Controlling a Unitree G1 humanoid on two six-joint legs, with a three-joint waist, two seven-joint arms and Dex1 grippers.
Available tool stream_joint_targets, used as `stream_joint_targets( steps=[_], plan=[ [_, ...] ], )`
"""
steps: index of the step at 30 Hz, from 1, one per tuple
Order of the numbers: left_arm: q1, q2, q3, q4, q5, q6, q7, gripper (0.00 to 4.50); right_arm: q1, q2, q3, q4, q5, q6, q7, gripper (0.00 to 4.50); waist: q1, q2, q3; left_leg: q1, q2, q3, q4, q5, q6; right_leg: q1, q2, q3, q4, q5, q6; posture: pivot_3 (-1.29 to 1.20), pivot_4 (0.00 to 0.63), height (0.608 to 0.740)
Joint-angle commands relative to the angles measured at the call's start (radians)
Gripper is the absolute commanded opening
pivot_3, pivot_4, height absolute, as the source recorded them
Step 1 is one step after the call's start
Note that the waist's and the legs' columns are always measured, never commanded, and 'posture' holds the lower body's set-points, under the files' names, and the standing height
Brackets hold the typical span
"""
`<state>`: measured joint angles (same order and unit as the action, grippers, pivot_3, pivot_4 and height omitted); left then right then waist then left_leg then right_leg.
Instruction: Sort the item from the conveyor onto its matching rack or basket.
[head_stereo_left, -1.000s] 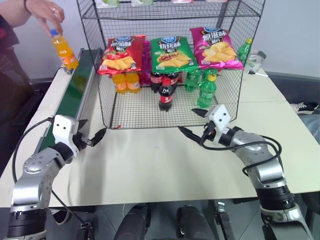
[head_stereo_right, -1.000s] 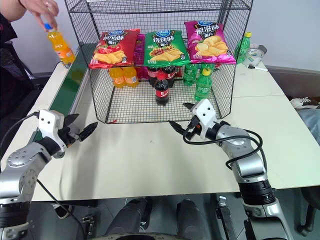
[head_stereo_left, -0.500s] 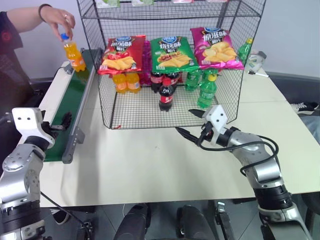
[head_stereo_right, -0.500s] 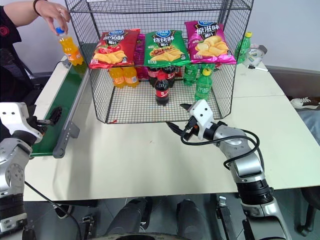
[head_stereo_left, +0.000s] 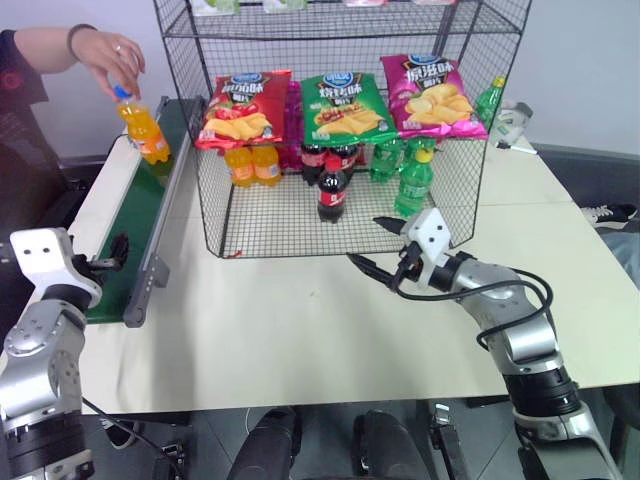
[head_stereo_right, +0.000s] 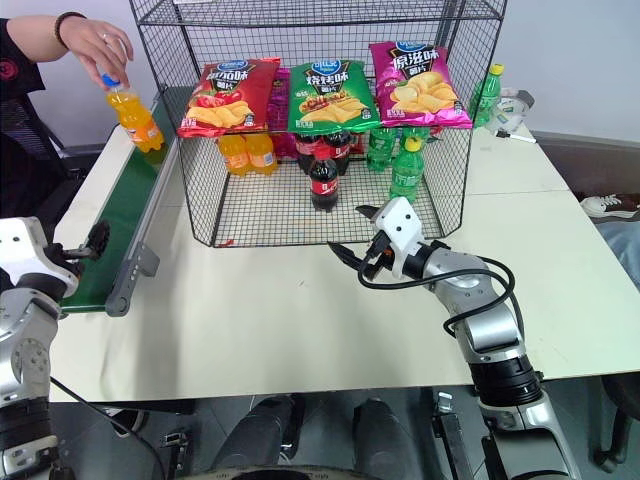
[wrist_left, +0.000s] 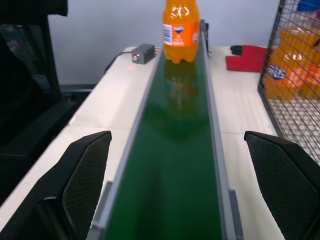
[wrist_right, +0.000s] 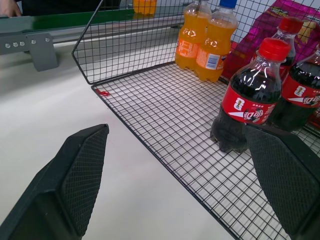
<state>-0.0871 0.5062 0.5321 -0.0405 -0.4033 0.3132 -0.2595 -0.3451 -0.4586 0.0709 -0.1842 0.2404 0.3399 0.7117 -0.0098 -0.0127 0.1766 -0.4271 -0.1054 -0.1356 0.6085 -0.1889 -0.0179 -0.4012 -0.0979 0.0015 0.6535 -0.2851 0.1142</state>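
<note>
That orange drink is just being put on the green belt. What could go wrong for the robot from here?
A person's hand is on the cap of the orange soda bottle at the far end of the conveyor; reaching now might bump it. The tall bottle could topple while riding toward the open left tool. In the wire rack, the cola bottle stands near the front and could be knocked.

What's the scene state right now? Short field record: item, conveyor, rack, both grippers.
item: orange soda bottle, upright at the conveyor's far end, a person's hand on its blue cap
conveyor: green belt, bare between the bottle and the left gripper
rack: black wire cage; bottom tier holds orange, cola and green bottles, with chip bags hung above them
left gripper: open, at the belt's near end, aimed along it
right gripper: open, holding nothing, at the rack's open front
</note>
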Motion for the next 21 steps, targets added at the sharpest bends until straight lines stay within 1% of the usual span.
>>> stream_joint_targets(
  steps=[1, 21],
  plan=[
    [0.012, 0.008, 0.029, -0.032, -0.013, -0.036, -0.022, 4.45, -0.015, 0.006, -0.004, -0.013, 0.005, -0.014, -0.002, 4.5, 0.0, 0.0, 0.0, 0.0, 0.0, 0.0, 0.0, 0.0, 0.0, 0.0, 0.0, 0.0, 0.0, 0.0, 0.0, 0.0, 0.15, 0.74],
    [0.035, 0.007, 0.042, -0.035, -0.006, -0.06, -0.005, 4.45, -0.027, 0.012, -0.003, -0.004, 0.002, -0.015, -0.003, 4.5, 0.0, 0.0, 0.0, 0.0, 0.0, 0.0, 0.0, 0.0, 0.0, 0.0, 0.0, 0.0, 0.0, 0.0, 0.0, 0.0, 0.15, 0.74]
  ],
)
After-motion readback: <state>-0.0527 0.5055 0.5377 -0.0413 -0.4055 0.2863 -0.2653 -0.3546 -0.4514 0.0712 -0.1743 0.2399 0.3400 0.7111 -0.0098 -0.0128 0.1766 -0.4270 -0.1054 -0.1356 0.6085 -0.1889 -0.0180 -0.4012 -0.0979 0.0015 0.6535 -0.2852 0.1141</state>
